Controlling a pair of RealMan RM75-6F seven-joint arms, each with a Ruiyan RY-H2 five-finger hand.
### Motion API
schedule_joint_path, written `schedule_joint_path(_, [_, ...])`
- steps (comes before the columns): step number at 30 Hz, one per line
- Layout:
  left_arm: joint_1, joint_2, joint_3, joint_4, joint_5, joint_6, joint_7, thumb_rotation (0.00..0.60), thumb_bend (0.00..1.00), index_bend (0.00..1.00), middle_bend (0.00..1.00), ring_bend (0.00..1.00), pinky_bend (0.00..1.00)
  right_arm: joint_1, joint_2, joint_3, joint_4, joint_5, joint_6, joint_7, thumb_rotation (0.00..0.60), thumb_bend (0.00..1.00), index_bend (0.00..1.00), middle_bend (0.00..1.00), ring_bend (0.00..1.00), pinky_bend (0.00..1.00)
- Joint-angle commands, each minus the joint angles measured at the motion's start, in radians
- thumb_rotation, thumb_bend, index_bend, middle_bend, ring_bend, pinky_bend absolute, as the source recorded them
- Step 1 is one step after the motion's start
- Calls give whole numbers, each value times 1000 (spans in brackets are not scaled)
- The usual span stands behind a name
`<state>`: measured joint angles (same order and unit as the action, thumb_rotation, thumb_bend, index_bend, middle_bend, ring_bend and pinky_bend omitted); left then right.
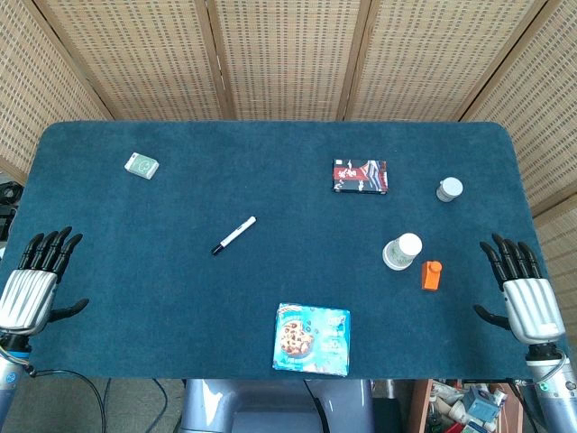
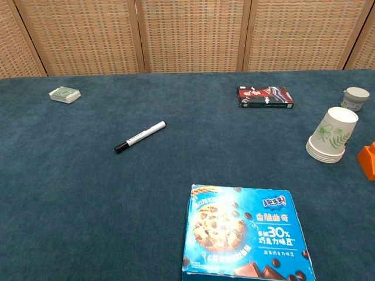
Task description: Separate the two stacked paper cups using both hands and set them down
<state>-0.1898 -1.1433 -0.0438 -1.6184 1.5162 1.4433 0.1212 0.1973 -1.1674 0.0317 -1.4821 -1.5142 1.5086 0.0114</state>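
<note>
The stacked paper cups (image 1: 401, 251) stand upside down on the blue table, right of centre; in the chest view the stacked paper cups (image 2: 332, 135) show a green leaf print and layered rims at the bottom. My left hand (image 1: 36, 281) lies at the table's left edge, fingers spread, holding nothing. My right hand (image 1: 521, 287) lies at the right edge, fingers spread and empty, roughly a hand's width right of the cups. Neither hand appears in the chest view.
An orange block (image 1: 432, 274) sits just right of the cups. A small white jar (image 1: 449, 188) and a dark box (image 1: 360, 176) lie further back. A cookie box (image 1: 312, 338) is at the front centre, a marker (image 1: 233, 234) mid-table, a green card box (image 1: 141, 164) far left.
</note>
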Motion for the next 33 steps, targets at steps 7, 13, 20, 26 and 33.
schedule_joint_path(7, [0, -3, -4, 1, -13, -7, 5, 600, 63, 0, 0, 0, 0, 15, -10, 14, 13, -19, -18, 5, 600, 0, 0, 0, 0, 0])
schedule_joint_path(13, [-4, -10, -12, 9, -29, -17, 7, 600, 63, 0, 0, 0, 0, 137, 23, 52, -15, -28, -187, 119, 600, 0, 0, 12, 0, 24])
schedule_joint_path(20, [-9, -18, -28, 20, -66, -32, 10, 600, 64, 0, 0, 0, 0, 327, 41, 132, -32, 120, -516, 174, 600, 0, 62, 130, 30, 158])
schedule_joint_path(26, [-13, -27, -40, 30, -92, -40, 33, 600, 68, 0, 0, 0, 0, 407, -48, 171, 16, 252, -630, 88, 600, 0, 108, 203, 109, 268])
schedule_joint_path(33, [-16, -29, -47, 34, -111, -48, 37, 600, 68, 0, 0, 0, 0, 452, -133, 178, 92, 345, -676, -9, 600, 47, 143, 233, 139, 303])
